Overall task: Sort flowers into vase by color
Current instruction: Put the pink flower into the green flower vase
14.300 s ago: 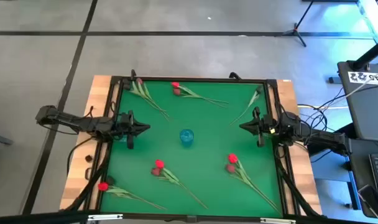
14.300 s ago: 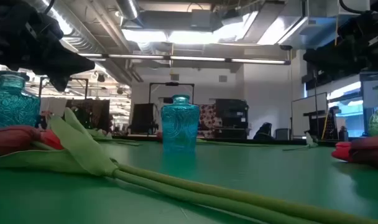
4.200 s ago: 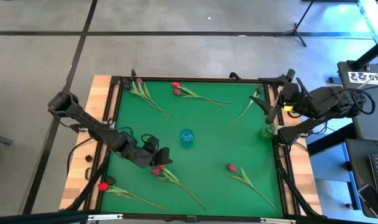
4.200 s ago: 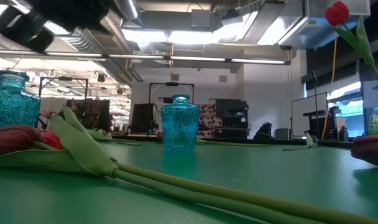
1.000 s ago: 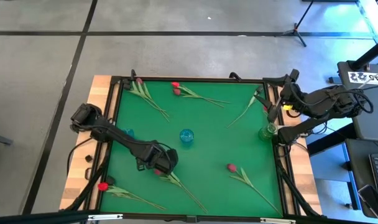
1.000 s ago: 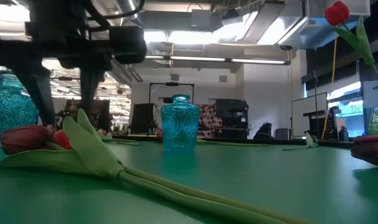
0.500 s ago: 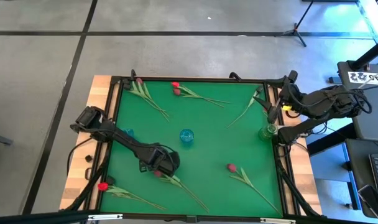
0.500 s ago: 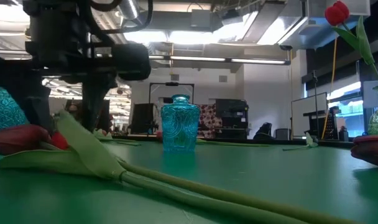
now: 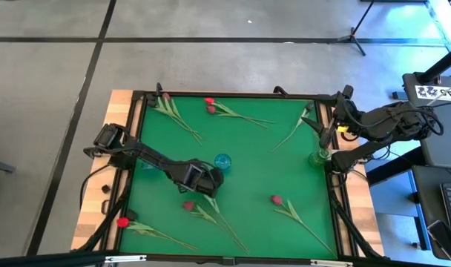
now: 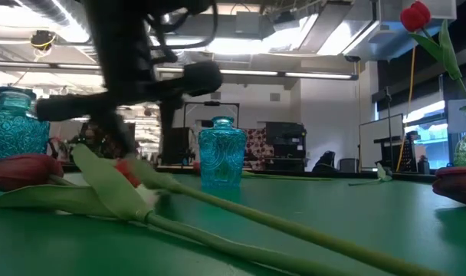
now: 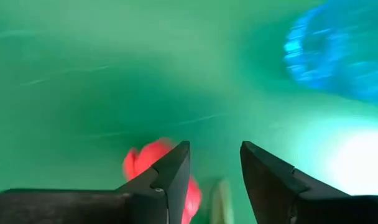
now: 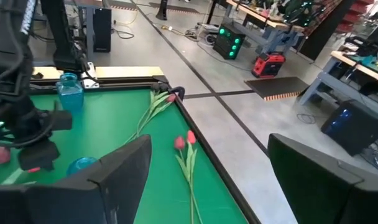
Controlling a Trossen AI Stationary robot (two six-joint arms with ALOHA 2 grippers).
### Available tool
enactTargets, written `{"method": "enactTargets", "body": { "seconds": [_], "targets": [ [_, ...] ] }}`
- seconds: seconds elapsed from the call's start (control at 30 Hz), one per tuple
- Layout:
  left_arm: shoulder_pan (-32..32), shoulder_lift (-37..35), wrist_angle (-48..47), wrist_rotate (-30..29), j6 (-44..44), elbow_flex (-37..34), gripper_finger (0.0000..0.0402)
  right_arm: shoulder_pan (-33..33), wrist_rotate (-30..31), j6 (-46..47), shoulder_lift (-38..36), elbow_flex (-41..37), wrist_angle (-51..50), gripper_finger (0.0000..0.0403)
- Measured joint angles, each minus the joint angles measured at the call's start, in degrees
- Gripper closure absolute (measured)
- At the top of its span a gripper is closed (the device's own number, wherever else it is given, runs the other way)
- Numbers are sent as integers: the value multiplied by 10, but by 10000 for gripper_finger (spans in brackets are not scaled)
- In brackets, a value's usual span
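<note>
Your table [image 9: 248, 148] has a green mat inside a dark frame. The left arm [image 9: 147, 154] reaches from 9 o'clock to the middle, and it covers most of a blue vase at that edge. You see that edge vase [image 10: 17, 123] properly from table height and in the right wrist view.

The left gripper [image 9: 209, 182] sits at 7 o'clock of the centre blue vase [image 9: 222, 162], close beside it. In the left wrist view its fingers [image 11: 170, 177] stand parted with nothing clamped at the tips. That view is smeared: a red bud [image 11: 142, 163] shows half behind one finger, and a pale streak between the fingers may be a stem. You cannot tell whether it touches them. From above, that nearest tulip [image 9: 187, 205] lies on the mat at 7 o'clock of the gripper, its stem running towards 5 o'clock.

The right arm [image 9: 381, 122] waits at 3 o'clock. The right gripper [image 9: 331, 124] hangs over the frame, its fingers spread wide and empty.

The green vase [image 9: 318, 157] stands at the 3 o'clock edge, cut off by the low view's border. One red tulip [image 10: 415, 15] stands in it.

Loose flowers lie elsewhere:
- Two [image 9: 166, 98] [image 9: 210, 105] pairs along 12 o'clock
- A thin one [image 9: 300, 124] at 2 o'clock, its head too small to make out
- One [image 9: 274, 199] at 5 o'clock
- Two [image 9: 122, 221] at 8 o'clock, their heads by the dark frame
</note>
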Motion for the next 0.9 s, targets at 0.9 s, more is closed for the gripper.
{"method": "enactTargets", "body": {
  "seconds": [0.9],
  "targets": [
    [-82,-70,88,48,139,1,260,1,-106,25,30,0,5,82]
  ]
}}
